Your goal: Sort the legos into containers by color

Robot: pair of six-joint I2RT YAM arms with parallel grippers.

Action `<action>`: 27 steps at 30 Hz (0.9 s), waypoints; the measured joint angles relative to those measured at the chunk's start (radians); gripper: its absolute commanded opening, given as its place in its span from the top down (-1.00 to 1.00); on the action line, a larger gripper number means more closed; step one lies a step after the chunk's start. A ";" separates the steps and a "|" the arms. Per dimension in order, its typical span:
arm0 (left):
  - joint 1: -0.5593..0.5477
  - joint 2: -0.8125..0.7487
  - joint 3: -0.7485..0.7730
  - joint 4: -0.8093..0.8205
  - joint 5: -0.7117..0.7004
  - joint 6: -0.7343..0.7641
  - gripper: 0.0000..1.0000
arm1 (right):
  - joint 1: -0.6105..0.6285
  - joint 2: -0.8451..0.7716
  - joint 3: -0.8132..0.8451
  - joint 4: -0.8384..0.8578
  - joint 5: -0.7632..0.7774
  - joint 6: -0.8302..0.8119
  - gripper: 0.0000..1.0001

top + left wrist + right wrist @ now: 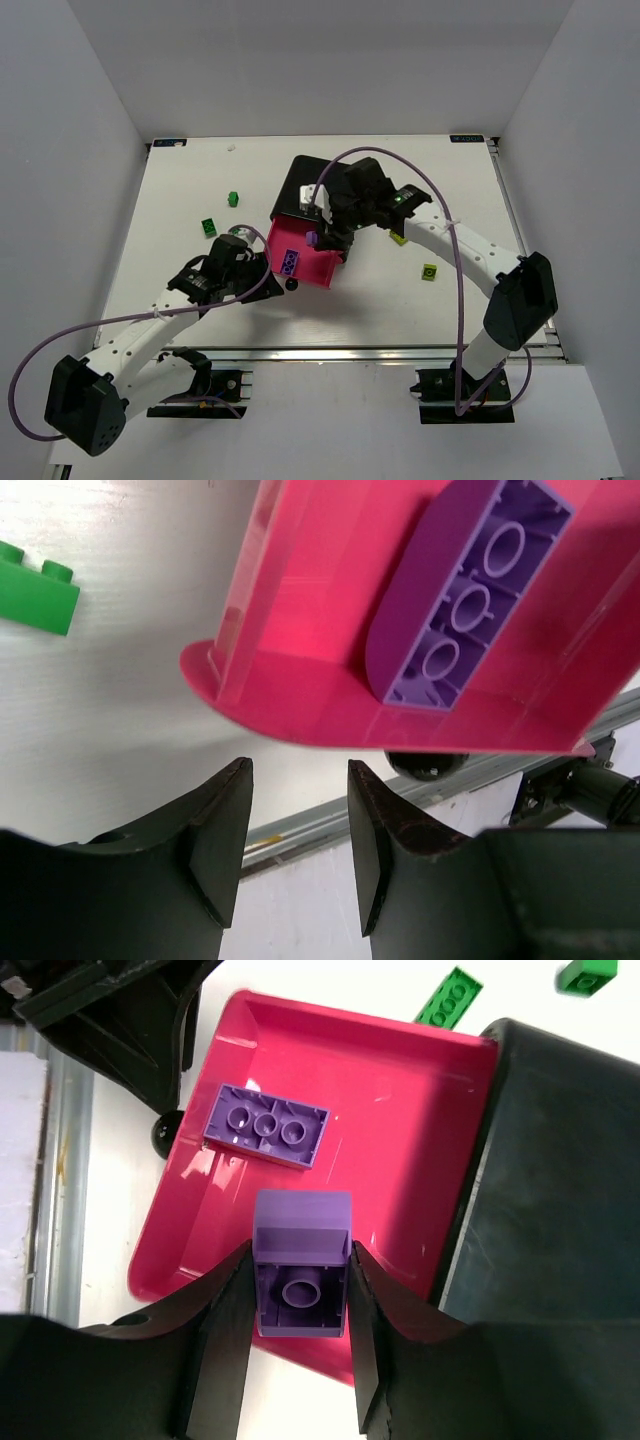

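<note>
A small purple brick (302, 1228) is being gripped between the fingers of the right gripper (298, 1280), over the open pink drawer (410, 1110) near its rim, with a longer purple brick (266, 1126) lying inside. The left gripper (298, 830) is being shown parted and empty beside the drawer's front lip.

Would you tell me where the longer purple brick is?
In the top view, the longer purple brick lies in the open pink drawer at table centre, near its knob and the left gripper.
</note>
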 measured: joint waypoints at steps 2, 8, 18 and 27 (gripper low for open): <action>0.000 0.016 0.000 0.013 -0.003 0.004 -0.06 | 0.019 0.016 0.001 0.009 0.027 0.007 0.25; 0.000 0.051 0.000 0.062 -0.010 0.016 -0.06 | 0.042 0.033 0.002 0.011 0.083 0.024 -0.26; -0.002 0.102 0.004 0.111 -0.006 0.026 -0.06 | 0.030 0.013 0.109 0.035 0.083 0.113 -0.26; -0.001 0.102 0.105 0.188 -0.029 0.031 -0.08 | -0.038 -0.121 0.061 0.106 0.110 0.198 -0.25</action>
